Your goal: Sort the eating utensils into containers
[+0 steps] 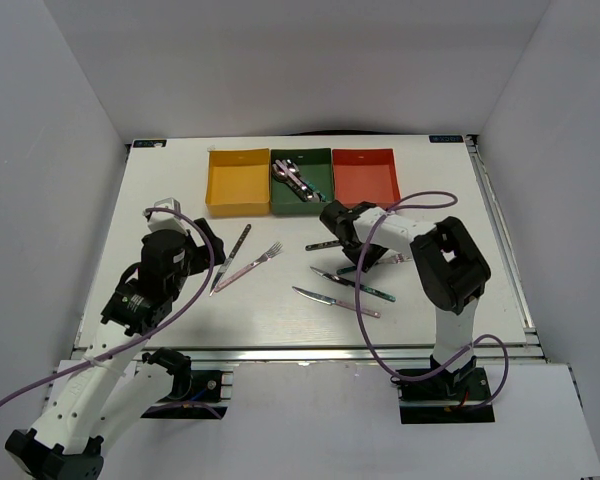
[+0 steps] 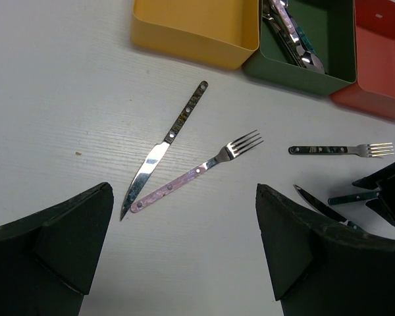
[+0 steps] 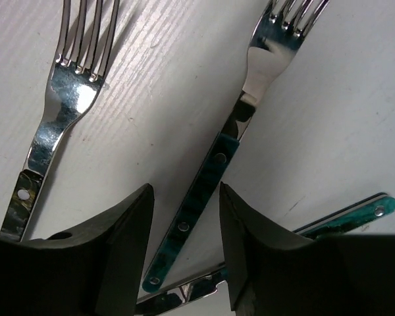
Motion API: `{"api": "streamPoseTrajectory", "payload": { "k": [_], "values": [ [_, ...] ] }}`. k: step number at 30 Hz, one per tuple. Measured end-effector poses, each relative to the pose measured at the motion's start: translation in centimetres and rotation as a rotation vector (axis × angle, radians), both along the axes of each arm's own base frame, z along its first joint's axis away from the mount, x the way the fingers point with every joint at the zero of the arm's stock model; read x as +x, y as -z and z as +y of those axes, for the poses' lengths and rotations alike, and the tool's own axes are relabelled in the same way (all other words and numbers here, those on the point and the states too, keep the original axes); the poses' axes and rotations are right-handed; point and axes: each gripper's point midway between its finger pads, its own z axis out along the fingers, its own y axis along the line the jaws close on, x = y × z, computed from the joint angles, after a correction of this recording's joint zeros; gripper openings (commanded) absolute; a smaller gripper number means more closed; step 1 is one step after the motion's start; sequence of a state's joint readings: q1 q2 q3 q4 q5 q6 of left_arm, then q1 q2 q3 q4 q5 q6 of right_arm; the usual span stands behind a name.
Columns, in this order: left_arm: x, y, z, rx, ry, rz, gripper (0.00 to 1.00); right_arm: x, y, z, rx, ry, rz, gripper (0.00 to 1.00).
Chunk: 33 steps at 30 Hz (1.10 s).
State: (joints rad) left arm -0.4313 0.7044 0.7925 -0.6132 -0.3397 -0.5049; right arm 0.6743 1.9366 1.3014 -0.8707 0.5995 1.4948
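Observation:
Three bins stand at the back: yellow [image 1: 238,180], dark green [image 1: 325,190] holding several utensils [image 1: 294,180], and red [image 1: 366,177]. On the table lie a dark-handled knife [image 1: 230,258], a pink-handled fork [image 1: 250,265], a dark-handled fork [image 1: 325,245], a teal-handled knife [image 1: 352,284] and a pink-handled knife [image 1: 335,301]. My right gripper [image 3: 184,217] is closing, low over the table, its fingers straddling the handle of a teal-handled fork [image 3: 210,174] without touching it. My left gripper [image 2: 184,243] is open and empty, above the table just short of the knife [image 2: 164,148] and pink fork [image 2: 197,171].
The dark-handled fork [image 3: 59,112] lies just behind the right gripper's fingers. The teal knife handle [image 3: 355,214] crosses below them. White walls enclose the table on three sides. The right arm's purple cable [image 1: 420,200] loops above the table's right part.

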Motion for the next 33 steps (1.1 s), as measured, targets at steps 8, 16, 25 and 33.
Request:
{"api": "streamPoseTrajectory", "payload": {
  "k": [8,16,25,33],
  "values": [
    [0.0,0.1,-0.1,0.001,0.002,0.004,0.98,0.7,0.2,0.0,0.034,0.055,-0.04,0.31],
    [0.0,0.1,-0.1,0.001,0.003,0.005,0.98,0.7,0.2,0.0,0.053,0.109,-0.047,0.0],
    [0.0,0.1,-0.1,0.001,0.003,0.005,0.98,-0.1,-0.9,-0.3,0.072,0.144,-0.041,0.0],
    [-0.1,-0.2,0.0,-0.005,0.002,-0.009,0.98,2.5,-11.8,-0.1,0.156,-0.221,-0.39,0.0]
  ]
}}
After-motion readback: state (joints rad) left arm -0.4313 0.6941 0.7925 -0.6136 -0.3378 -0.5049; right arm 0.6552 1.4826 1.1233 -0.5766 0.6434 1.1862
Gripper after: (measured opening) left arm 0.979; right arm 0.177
